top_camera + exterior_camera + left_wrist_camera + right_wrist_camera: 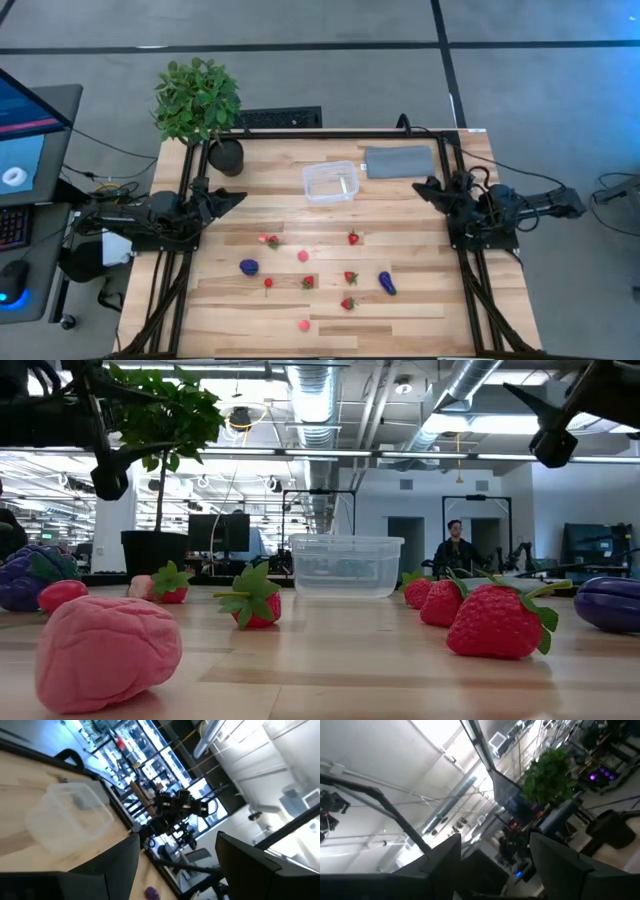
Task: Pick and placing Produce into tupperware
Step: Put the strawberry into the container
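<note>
Jaws stand open on both the left gripper (238, 197) and right gripper (420, 186), flanking the empty tupperware (330, 182). Produce (307, 282) lies scattered in front of it; tiny round pieces may roll or slip during pinching.

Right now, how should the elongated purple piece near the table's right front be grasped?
Grip the elongated purple piece across its narrow middle, coming straight down from above. It lies flat and slanted with bare wood around it, the nearest strawberry clearly apart. The right end effector is probably the nearer; its fingers stand open.
</note>
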